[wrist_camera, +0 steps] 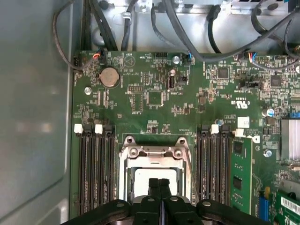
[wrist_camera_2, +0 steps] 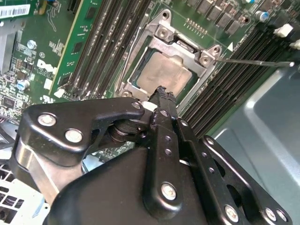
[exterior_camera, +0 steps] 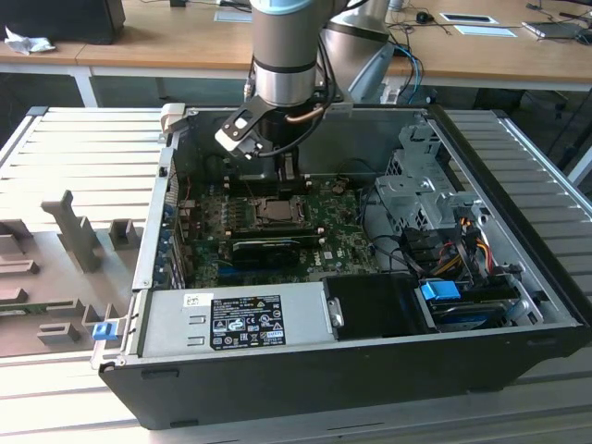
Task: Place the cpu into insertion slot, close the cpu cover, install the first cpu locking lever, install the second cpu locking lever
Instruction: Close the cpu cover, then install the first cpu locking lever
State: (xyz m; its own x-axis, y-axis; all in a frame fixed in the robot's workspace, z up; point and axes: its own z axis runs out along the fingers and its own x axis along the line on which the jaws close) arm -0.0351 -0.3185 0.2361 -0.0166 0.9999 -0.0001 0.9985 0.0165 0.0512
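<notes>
The cpu (wrist_camera: 154, 174) lies flat in the insertion slot (wrist_camera: 123, 178) on the green board, its dull silver top showing through the window of the cpu cover (wrist_camera: 152, 152). The cover lies down over the chip in both wrist views. One thin wire locking lever (wrist_camera_2: 255, 62) sticks out sideways from a corner of the socket, away from the frame. My gripper (wrist_camera: 159, 182) is shut with nothing between its fingers. Its tips hang just above the chip's near edge (wrist_camera_2: 164, 75). In the exterior view the gripper (exterior_camera: 291, 180) reaches down into the open computer case over the socket (exterior_camera: 276, 211).
Long black memory slots (wrist_camera: 96, 168) flank the socket on both sides. A grey case wall (wrist_camera: 33, 117) is close beside them, and black cables (wrist_camera: 187, 28) cross beyond the board. A power supply (exterior_camera: 236, 319) and a drive cage (exterior_camera: 425, 199) fill the rest of the case.
</notes>
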